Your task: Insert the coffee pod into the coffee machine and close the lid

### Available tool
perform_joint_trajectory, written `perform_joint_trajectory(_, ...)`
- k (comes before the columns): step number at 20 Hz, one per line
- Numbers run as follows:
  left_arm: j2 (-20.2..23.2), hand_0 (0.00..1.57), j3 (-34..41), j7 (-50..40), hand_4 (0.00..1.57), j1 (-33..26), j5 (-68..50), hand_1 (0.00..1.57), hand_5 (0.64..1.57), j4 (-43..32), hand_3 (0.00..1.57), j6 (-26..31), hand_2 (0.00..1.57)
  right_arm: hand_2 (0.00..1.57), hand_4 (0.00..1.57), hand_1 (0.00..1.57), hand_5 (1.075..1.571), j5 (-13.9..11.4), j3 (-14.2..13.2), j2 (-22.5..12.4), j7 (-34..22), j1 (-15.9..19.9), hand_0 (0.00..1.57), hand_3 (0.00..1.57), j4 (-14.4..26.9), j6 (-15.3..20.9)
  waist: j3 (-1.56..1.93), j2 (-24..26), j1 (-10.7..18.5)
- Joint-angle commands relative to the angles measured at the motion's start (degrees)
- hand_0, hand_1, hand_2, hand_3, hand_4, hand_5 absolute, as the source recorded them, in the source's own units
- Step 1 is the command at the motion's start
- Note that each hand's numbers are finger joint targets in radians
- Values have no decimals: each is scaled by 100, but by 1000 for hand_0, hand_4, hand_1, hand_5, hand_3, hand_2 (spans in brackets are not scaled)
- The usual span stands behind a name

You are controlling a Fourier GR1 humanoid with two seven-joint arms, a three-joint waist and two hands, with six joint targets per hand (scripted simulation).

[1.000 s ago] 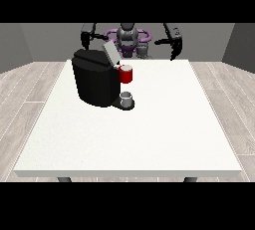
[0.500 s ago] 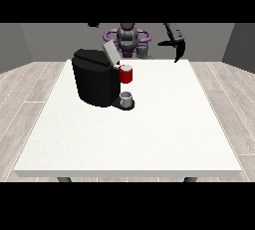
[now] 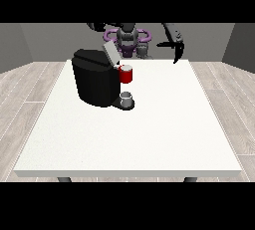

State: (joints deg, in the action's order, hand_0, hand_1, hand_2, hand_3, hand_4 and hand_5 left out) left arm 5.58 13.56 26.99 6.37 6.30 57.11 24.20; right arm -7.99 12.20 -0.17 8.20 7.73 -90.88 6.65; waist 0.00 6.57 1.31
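A white counter [image 3: 149,139] carries a black coffee machine [image 3: 97,82], well apart from the hand [image 3: 177,50] at the view's right, which is raised over the far edge.

Table [image 3: 149,139]: white, large, fills the centre of the view.
Coffee machine [image 3: 94,82]: black, at 10 o'clock from table centre.
Lid [image 3: 111,53]: raised, tilted.
Red part [image 3: 126,74]: on machine front.
Cup [image 3: 127,98]: grey, below red part.
Hand at the view's right [image 3: 177,50]: raised at 1 o'clock, holding nothing.

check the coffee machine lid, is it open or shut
Open: the lid stands tilted up above the top of the coffee machine, not lying flat on it.
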Motion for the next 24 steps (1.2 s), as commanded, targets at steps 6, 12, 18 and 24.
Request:
perform_joint_trajectory(6, -7, 0, -343, -371, 376, -233, -186, 0, 1571, 1087, 0, 180, 0, 0, 225, 0, 1571, -467, -575, -87, -687, 1223, 0, 0, 536, 379, 0, -276, 578)
perform_joint_trajectory(12, 127, 0, -195, 257, 306, -130, -223, 0, 1571, 750, 0, -1, 0, 0, 350, 0, 1571, -224, -965, -112, -11, 1521, 0, 0, 1180, 284, 0, -896, 356)
perform_joint_trajectory(18, 167, 0, -293, 152, 353, -237, -353, 0, 1571, 904, 0, 161, 0, 0, 389, 0, 1571, -135, -1488, -407, 91, 2011, 0, 0, 1881, 285, 0, -973, 483)
perform_joint_trajectory(24, 236, 0, -402, -12, 367, -279, -278, 0, 1571, 1274, 0, 36, 0, 0, 443, 0, 1571, -161, -1532, -217, 392, 2158, 0, 0, 2518, 504, 0, -939, 594)
